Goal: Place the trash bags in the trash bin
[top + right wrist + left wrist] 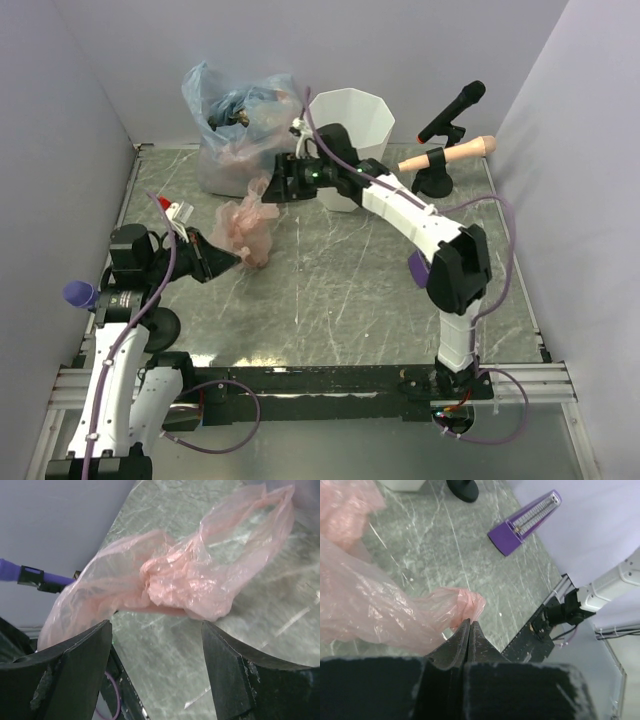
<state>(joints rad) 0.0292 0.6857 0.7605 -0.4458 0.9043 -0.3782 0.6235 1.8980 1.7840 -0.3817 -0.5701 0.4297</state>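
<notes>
Fig.: my left gripper [470, 626] pressed together, pinching near end of pink trash bag [243, 230]; bag's long axis runs away toward my right gripper [272, 186], jaws spread, bag between them; trash bin [356, 118] just behind right gripper, the nearer arm

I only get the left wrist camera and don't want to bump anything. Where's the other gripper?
Observer: The right gripper hangs by the far end of the pink bag, across from your left gripper.
Child: Is it grabbing?
Observer: No, its jaws stand open, bag just ahead.
Child: Where's the bin?
Observer: The white trash bin stands at the back, right of a stuffed bluish bag.
</notes>
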